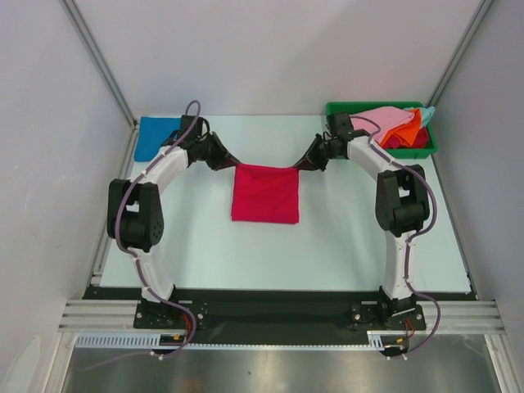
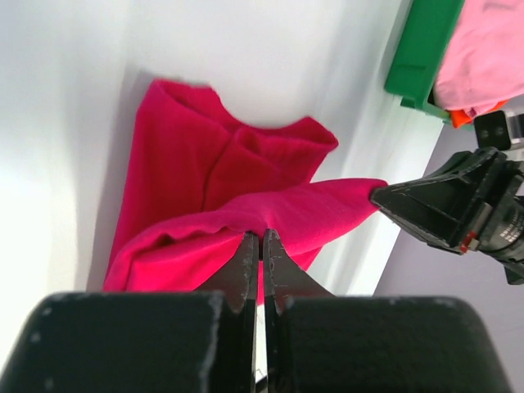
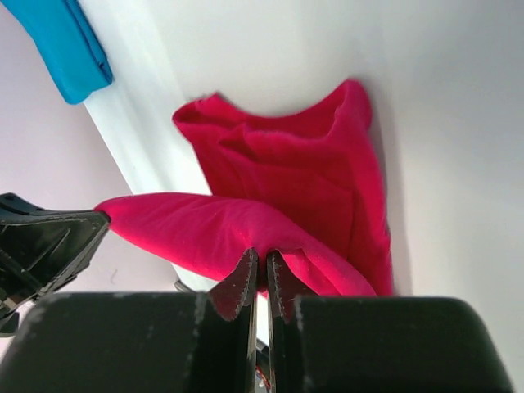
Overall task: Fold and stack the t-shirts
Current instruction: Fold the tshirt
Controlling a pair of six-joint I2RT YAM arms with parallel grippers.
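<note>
The left gripper (image 2: 260,237) is pinching with its fingers closed almost to touching, trapping a thin fold of the crimson t-shirt (image 2: 201,168) between the tips. The right gripper (image 3: 260,255) is doing the same at the opposite corner, its fingers pressed together on the cloth. Between them the held edge is running as a raised band, sagging a little in the middle. The rest of the shirt is hanging down and lying on the table (image 1: 352,237), midway between the arms. It is looking folded once already, though the wrist views are too close to count layers.

The step in hand seems to be laying this raised edge over onto the far hem. Doing it well is calling for both grippers travelling level and together, with the band gently taut so no crease forms. The edge should meet the hem squarely before either gripper lets go.

A blue t-shirt (image 1: 155,137) is lying flat at the far left corner, the likely base for the stack. More shirts (image 1: 397,123) are waiting in the green bin (image 1: 332,107) at the far right.
</note>
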